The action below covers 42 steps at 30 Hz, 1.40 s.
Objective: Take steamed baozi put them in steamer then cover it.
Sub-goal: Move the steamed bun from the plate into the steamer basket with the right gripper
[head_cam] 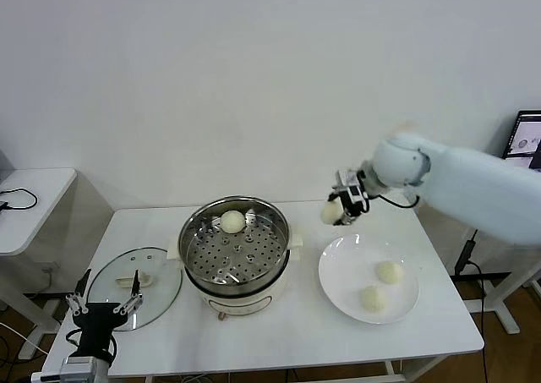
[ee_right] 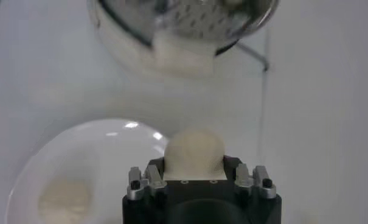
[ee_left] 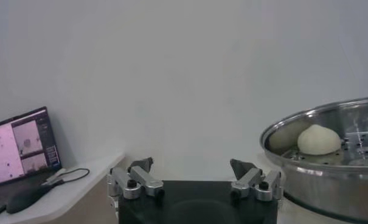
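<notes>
The steel steamer (head_cam: 237,252) stands mid-table with one baozi (head_cam: 232,221) on its perforated tray; that bun also shows in the left wrist view (ee_left: 319,139). My right gripper (head_cam: 338,209) is shut on a baozi (head_cam: 330,212) and holds it in the air between the steamer and the white plate (head_cam: 338,269); the right wrist view shows it in the jaws (ee_right: 194,152). Two more baozi (head_cam: 388,271) (head_cam: 371,298) lie on the plate. The glass cover (head_cam: 133,285) lies flat left of the steamer. My left gripper (head_cam: 106,302) is open and empty at the front left edge.
A small white side table (head_cam: 34,197) with a cable stands to the left. A monitor (head_cam: 528,138) is at the far right. The white wall is behind the table.
</notes>
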### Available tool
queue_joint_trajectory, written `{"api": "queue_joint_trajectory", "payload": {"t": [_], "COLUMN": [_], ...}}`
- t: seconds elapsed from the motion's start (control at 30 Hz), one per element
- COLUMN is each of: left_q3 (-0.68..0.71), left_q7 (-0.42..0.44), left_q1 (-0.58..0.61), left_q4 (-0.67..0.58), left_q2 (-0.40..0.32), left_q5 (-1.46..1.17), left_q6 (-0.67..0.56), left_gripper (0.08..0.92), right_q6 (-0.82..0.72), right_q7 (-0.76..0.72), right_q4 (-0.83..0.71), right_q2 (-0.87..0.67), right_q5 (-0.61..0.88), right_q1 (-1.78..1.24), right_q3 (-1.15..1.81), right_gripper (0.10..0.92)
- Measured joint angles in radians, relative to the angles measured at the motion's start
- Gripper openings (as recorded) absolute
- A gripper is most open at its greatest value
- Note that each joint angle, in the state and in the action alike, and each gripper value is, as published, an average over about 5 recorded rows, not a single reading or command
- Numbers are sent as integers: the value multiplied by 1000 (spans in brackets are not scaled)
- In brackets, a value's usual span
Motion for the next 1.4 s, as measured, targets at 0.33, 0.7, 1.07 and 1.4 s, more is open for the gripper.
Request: {"api": "queue_joint_trajectory", "payload": {"t": [0.33,0.7,1.07,1.4], "left_q3": [-17,-34,-40,-35], "left_q7": [0,-1,-2,-2], "left_q1": [0,9,9,4], "left_q4": [-3,-12,-12,-10], "left_q2": [-12,-24,-26,-24], "left_q5": [-2,-3,-8,-10], "left_q6": [2,1,-2,-2], "left_gripper": [823,823,823,823], "right_q6": [-73,-120,-134,-136], "right_q7": [80,152,187,200], "right_q4": [-60,-196,-338,-427], "right_q2": [218,432,595,670], "right_q5": [143,189,179,152], "right_q1": [1,-94,-178,-223], "right_q3": [-15,-15,-9,-5], "right_gripper": [602,602,602,614]}}
